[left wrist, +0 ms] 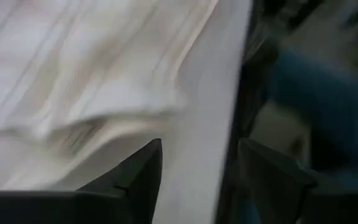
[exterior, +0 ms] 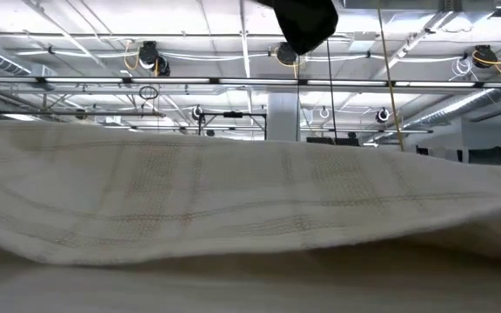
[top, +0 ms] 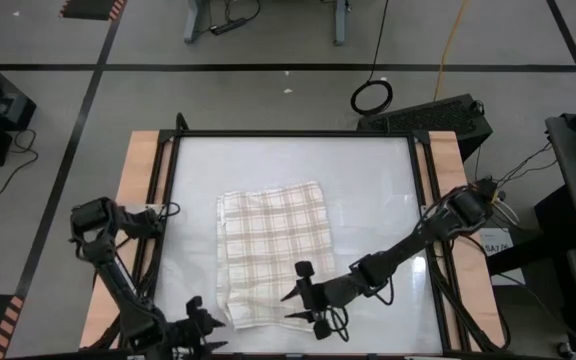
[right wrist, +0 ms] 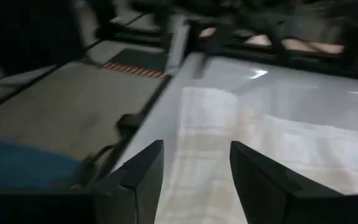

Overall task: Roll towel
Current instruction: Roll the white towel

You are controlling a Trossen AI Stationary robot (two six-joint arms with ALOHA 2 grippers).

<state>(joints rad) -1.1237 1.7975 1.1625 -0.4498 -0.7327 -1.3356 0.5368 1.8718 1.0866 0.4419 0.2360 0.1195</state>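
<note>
Towel (top: 273, 252) flat on tabletop (top: 378, 190) | left end effector (top: 208, 326) open, off its corner | right end effector (top: 298, 303) open over near edge

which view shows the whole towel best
The high view: the towel lies spread out on the table, all but its near right corner visible. The low view sees only its near edge, spanning the frame's width. The left wrist view shows one blurred corner, the right wrist view a strip beyond the fingers.
</note>
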